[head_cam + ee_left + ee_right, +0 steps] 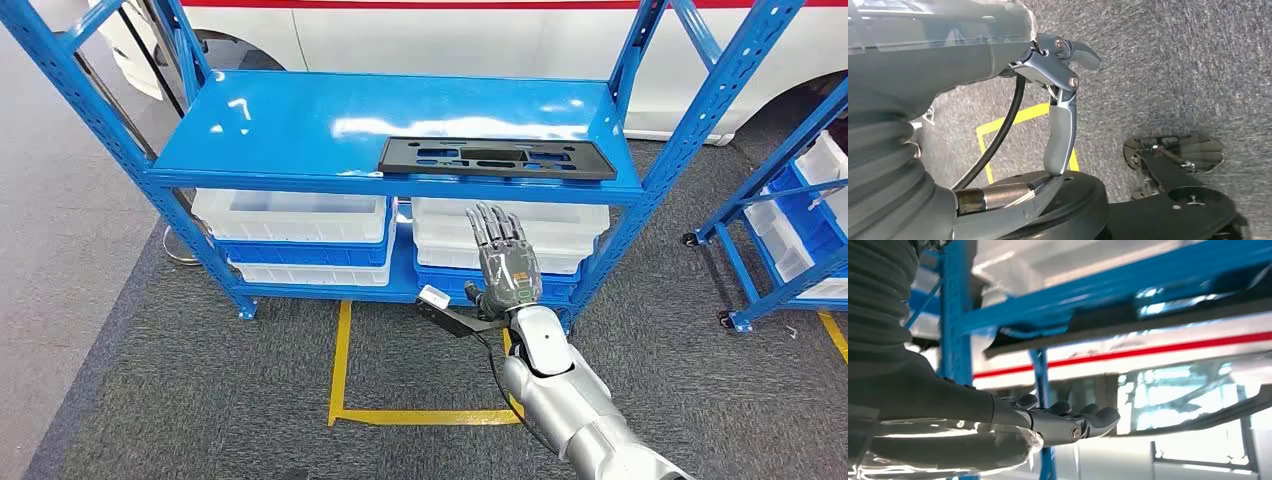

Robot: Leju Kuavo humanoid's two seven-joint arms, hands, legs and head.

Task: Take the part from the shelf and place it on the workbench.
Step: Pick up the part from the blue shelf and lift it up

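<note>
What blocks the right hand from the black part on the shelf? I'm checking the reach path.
Nothing visible does. The right hand is above and in front of the shelf's front edge, fingers spread and empty. The black part lies flat near that edge, with nothing on it.

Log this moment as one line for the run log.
phase: reaching | right hand: open, fingers apart, in front of and above shelf edge, holding nothing | black part: flat on blue shelf, untouched | left hand: hanging over floor, holding nothing
</note>
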